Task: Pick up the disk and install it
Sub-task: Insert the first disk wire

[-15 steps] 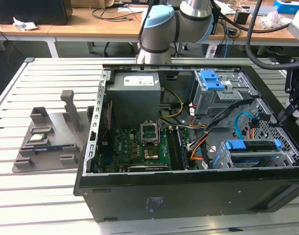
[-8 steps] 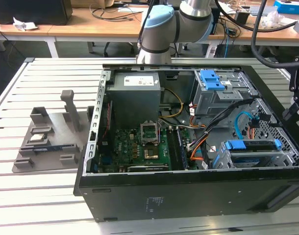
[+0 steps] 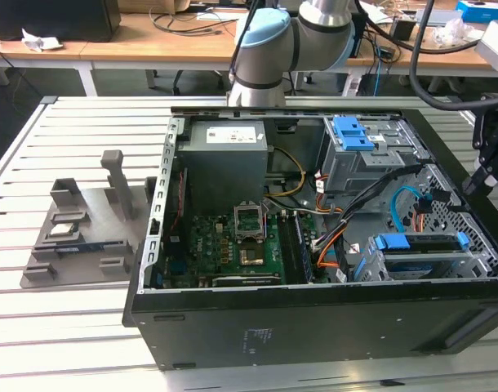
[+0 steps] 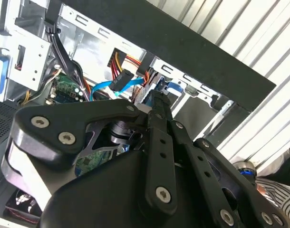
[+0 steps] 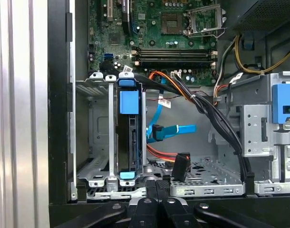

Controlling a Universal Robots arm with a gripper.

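The disk (image 3: 420,243) stands on edge in a slot of the grey drive cage, at the front corner of the open computer case on the exterior view's right. Its blue carrier frame shows along the top. In the first wrist view the disk (image 5: 128,137) appears edge-on between the cage's metal walls, a blue tab at each end. My gripper (image 3: 477,181) hangs over the case's wall on the exterior view's right, apart from the disk. Its black fingers (image 5: 157,190) lie together, shut on nothing, and point toward the cage. In the second wrist view the fingers (image 4: 159,111) also sit closed.
A second drive cage with a blue latch (image 3: 355,135) stands behind the first. Black, orange and blue cables (image 5: 176,130) cross the case floor beside the disk. The motherboard (image 3: 233,245) and power supply (image 3: 224,151) occupy the rest. A grey fixture (image 3: 86,229) sits on the slatted table.
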